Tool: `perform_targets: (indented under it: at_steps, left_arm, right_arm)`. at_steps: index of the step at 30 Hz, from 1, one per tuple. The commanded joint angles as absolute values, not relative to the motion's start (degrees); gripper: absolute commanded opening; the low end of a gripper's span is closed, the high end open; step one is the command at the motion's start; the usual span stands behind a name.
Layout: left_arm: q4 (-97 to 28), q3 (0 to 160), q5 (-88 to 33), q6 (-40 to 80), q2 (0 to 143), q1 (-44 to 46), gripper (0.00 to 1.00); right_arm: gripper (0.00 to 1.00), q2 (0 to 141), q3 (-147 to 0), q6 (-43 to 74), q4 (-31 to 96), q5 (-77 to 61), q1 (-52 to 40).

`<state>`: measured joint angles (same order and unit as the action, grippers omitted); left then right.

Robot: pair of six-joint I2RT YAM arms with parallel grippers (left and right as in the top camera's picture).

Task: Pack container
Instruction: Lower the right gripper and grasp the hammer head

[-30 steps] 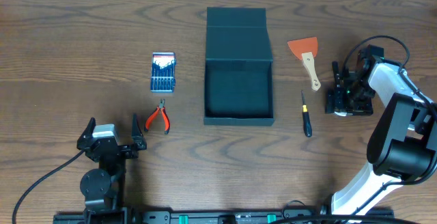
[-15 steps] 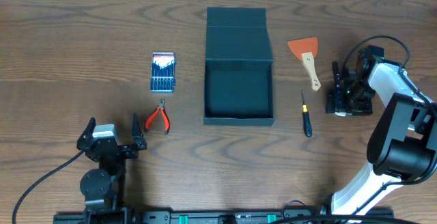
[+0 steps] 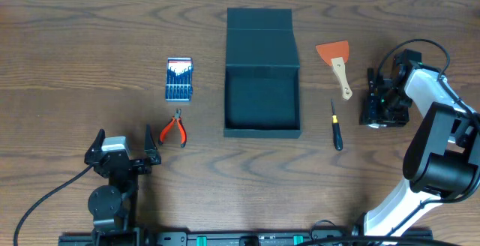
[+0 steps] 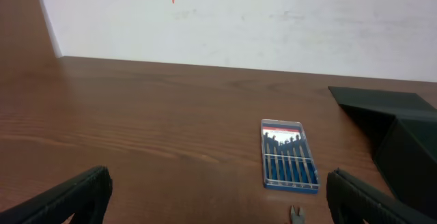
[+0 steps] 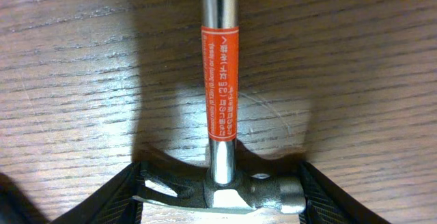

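One container (image 3: pixel 262 102), dead centre, open: likely stiff, light, grab a side wall. Left gripper (image 4: pixel 220 200), 7 o'clock, jaws apart; right gripper (image 5: pixel 222 193), 3 o'clock, straddles hammer (image 5: pixel 220 80) head, grip unclear.

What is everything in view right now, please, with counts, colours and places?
container: one, dark teal-black, table centre, lid open
screwdriver-set case: one, blue, left of the container
pliers: one, red handles, nearer than the case
scraper: one, orange blade, wooden handle, right of the container
screwdriver: one, black, nearer than the scraper
hammer: one, chrome shaft with orange label, under the right wrist
table: one, brown wood
left gripper: one, black, open, near left edge
right gripper: one, black, straddling the hammer head; contact unclear
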<state>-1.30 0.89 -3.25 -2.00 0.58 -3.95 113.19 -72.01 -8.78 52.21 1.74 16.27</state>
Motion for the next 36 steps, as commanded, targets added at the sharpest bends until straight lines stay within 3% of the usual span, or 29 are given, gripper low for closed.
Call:
perform_targets:
  at_steps: [1, 11, 22, 30, 36]
  left_arm:
    - [-3.6, 0.3, -3.9, -3.0, 0.2, -3.7, 0.99]
    - [-3.6, 0.3, -3.9, -3.0, 0.2, -3.7, 0.99]
    - [-3.6, 0.3, -3.9, -3.0, 0.2, -3.7, 0.99]
    - [-3.6, 0.3, -3.9, -3.0, 0.2, -3.7, 0.99]
    - [-3.6, 0.3, -3.9, -3.0, 0.2, -3.7, 0.98]
  right_arm:
    - [0.51, 115.9, -71.1, -8.2, 51.9, 4.1, 16.9]
    - [0.36, 115.9, -71.1, -7.7, 51.9, 4.0, 16.8]
    - [0.35, 115.9, -73.8, -7.3, 54.1, 3.1, 16.8]
    - [0.24, 115.8, -77.7, -7.3, 57.4, 2.9, 16.8]
    - [0.22, 115.8, -81.1, -7.3, 59.6, 1.9, 16.5]
